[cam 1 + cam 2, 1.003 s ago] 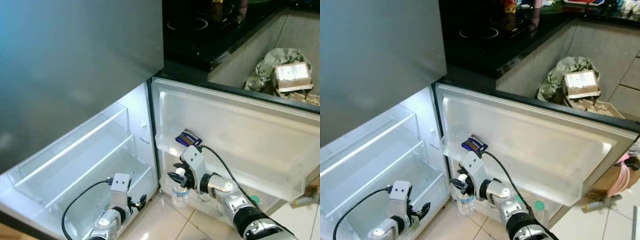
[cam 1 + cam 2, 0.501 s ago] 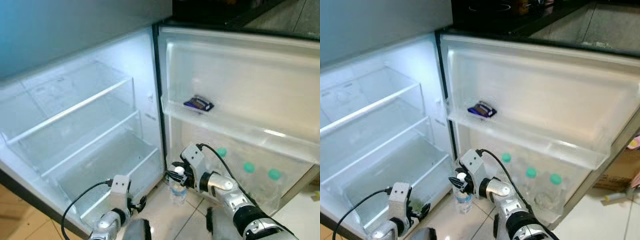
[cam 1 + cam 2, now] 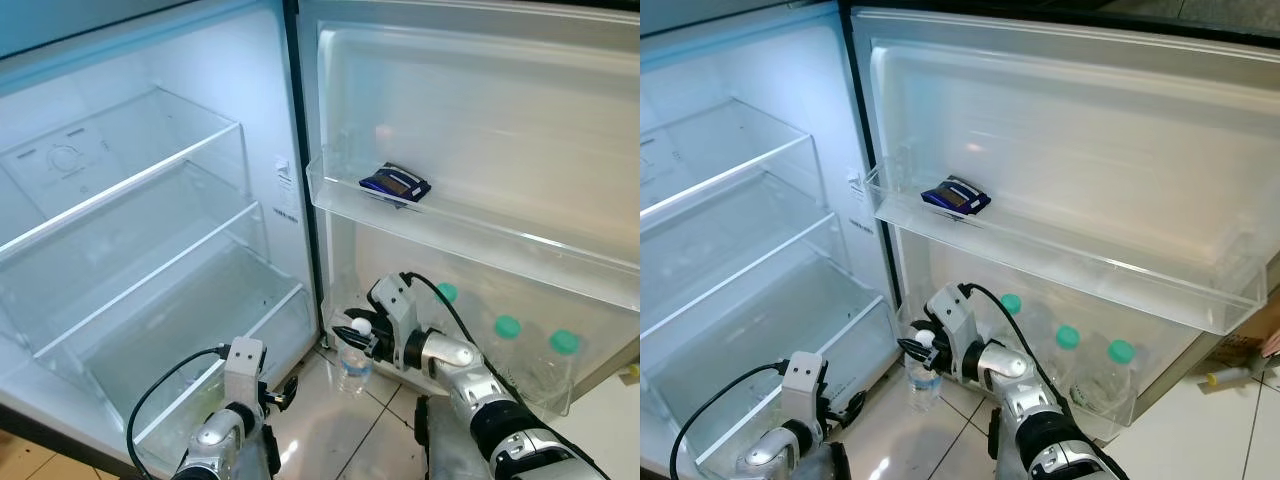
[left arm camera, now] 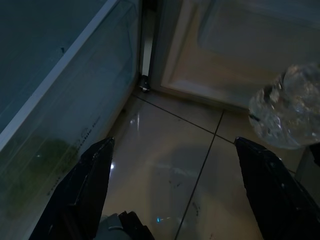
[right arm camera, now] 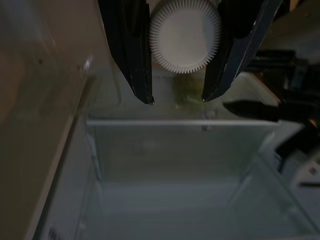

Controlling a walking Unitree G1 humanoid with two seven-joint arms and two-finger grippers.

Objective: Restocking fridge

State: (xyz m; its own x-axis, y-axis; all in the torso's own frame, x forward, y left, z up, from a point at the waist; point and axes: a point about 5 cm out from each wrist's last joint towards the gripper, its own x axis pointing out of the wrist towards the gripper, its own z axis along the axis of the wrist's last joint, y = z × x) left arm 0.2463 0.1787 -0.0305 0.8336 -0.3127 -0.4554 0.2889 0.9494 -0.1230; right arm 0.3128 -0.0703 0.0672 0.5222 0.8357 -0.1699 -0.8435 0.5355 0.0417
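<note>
White and ribbed, the cap [image 5: 185,35] of a clear water bottle [image 3: 354,368] sits squarely between the two black fingers of the right end effector [image 3: 356,331], which is clenched on the bottle's neck. The bottle hangs upright above the tiled floor [image 3: 340,440], its long axis vertical, just in front of the open fridge door [image 3: 520,130] and near the hinge side. It looks small, transparent and crinkled, apparently filled with water.

Right beside it, in the lowest door shelf [image 3: 520,385], three bottles with green caps [image 3: 508,326] already stand in a row. That shelf lies just beyond and slightly above the held bottle, so the coming move probably calls for a straight lift over its rim; the right arm is the nearer one by far.

Down by the clear drawer [image 3: 200,350] of the fridge's main compartment, the left end effector [image 4: 175,195] hangs idle with its fingers spread wide, grasping nothing.

A dark blue packet [image 3: 394,185] lies on the upper door shelf [image 3: 480,235].
</note>
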